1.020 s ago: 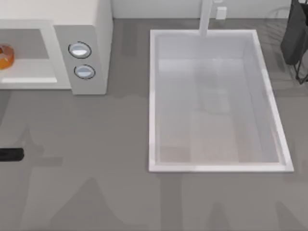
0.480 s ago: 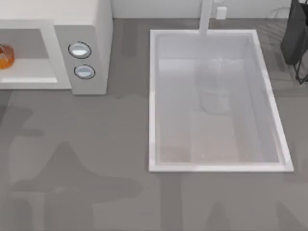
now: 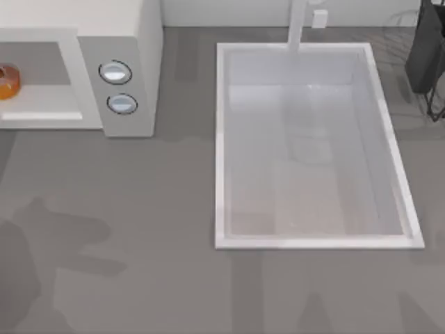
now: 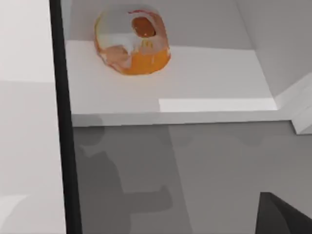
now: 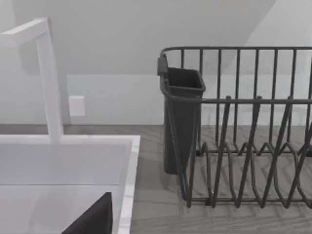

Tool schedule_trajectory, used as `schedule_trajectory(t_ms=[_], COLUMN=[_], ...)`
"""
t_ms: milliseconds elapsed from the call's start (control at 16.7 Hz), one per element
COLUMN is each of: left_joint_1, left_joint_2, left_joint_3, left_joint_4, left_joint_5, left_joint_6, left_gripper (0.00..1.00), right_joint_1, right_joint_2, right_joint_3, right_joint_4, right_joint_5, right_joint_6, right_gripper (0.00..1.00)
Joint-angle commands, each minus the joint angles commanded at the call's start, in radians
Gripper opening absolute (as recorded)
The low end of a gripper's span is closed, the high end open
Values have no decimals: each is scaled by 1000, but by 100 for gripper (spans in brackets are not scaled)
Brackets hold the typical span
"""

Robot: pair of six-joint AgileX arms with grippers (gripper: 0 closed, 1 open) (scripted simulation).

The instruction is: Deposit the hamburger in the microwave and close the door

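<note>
The off-white microwave (image 3: 128, 42) stands at the table's back left, its cavity open toward the front. The orange-brown hamburger (image 3: 7, 81) lies on the cavity floor at the top view's left edge. In the left wrist view the hamburger (image 4: 132, 40) rests deep on the white floor of the microwave (image 4: 195, 83). Beside the opening stands a white panel with a black edge strip (image 4: 61, 126), apparently the open door. A dark part of my left gripper (image 4: 282, 217) hangs over the grey table in front of the opening. A dark part of my right gripper (image 5: 95, 219) is above the sink's corner.
A white sink basin (image 3: 222, 139) with a faucet (image 3: 297, 24) fills the table's middle and right. A dark wire dish rack (image 3: 427, 56) with a cutlery cup (image 5: 181, 117) stands at the back right. Two dials (image 3: 115, 72) sit on the microwave's front panel.
The dark tip of my left arm that showed at the top view's left edge has drawn out of view. Its shadow has slid toward the front left. The hamburger stays put.
</note>
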Motion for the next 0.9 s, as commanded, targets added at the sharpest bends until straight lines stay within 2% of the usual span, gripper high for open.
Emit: schedule_trajectory(t_ms=[240, 420, 900], left_joint_1=[194, 282, 291], left_joint_2=[113, 145, 148], left_joint_3=[214, 269, 257], left_joint_4=[-234, -300, -295], left_joint_5=[48, 62, 80], left_joint_6=[173, 255, 260], left_gripper=[0, 0, 0], right_joint_1=[0, 0, 0], right_joint_2=[0, 0, 0], right_joint_3=[0, 0, 0], right_joint_4=[0, 0, 0], right_joint_5=[0, 0, 0], right_joint_6=[0, 0, 0], right_gripper=[100, 100, 100])
